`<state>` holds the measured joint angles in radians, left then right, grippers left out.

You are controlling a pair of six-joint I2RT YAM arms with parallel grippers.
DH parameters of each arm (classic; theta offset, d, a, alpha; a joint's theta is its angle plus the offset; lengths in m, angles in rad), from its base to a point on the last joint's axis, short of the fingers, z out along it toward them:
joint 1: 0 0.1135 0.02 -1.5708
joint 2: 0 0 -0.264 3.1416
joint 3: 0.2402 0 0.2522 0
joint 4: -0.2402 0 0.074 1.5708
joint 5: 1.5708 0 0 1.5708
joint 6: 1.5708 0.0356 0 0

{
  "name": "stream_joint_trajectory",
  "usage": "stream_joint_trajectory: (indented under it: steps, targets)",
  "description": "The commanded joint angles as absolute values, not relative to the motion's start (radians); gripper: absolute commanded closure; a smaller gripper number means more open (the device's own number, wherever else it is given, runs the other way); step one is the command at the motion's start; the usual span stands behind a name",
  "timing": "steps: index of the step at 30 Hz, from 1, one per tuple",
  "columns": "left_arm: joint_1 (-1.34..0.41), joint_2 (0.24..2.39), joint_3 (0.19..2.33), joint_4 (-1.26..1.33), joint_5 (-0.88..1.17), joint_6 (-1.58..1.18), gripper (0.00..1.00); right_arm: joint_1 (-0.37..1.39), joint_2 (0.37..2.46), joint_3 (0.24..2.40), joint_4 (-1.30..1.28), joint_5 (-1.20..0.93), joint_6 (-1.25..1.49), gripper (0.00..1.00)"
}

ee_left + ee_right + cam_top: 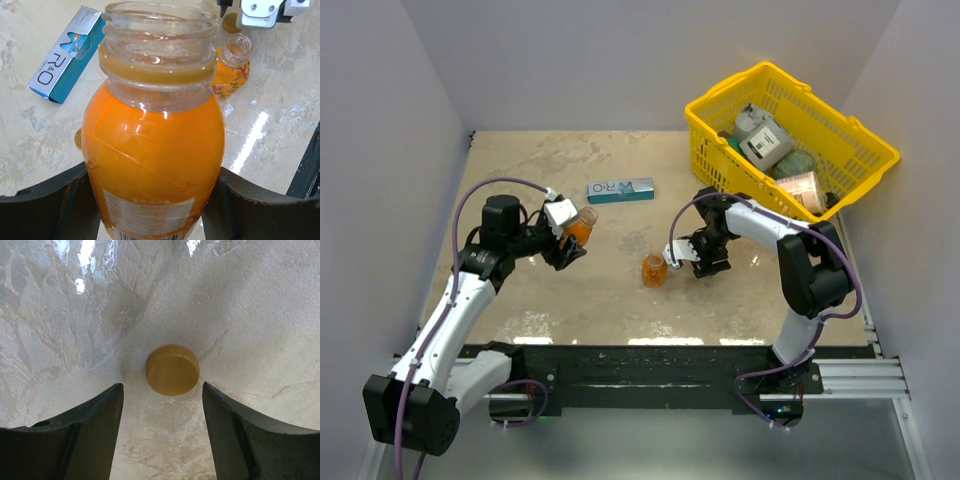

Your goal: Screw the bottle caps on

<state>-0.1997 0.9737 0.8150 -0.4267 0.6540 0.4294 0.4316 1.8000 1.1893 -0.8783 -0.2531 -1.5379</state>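
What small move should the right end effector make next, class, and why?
Probably lower the right end effector and close on the bottle cap: its jaws stand open above the cap, which lies flat on the table, and the bottle in the left end effector is uncapped.

A robotics lab cell: bare white walls (620, 60) enclose a tabletop (570, 300) carrying two bolted-down arms (450, 310).

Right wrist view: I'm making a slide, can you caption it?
Open pincer lined up on a loose cap lying flat on the table, no contact yet.
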Motion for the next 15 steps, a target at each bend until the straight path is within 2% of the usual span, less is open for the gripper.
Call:
stream_joint_trajectory:
  steps: [1, 15]
  targets:
    - [-0.187, 0.962, 0.816, -0.384, 0.686, 0.4, 1.0, 0.431, 1.821, 1.223, -0.905, -0.288, -1.543, 0.33]
    - [-0.178, 0.969, 0.811, -0.368, 0.696, 0.388, 1.0, 0.436, 1.859, 1.218, -0.879, -0.305, -1.474, 0.39]
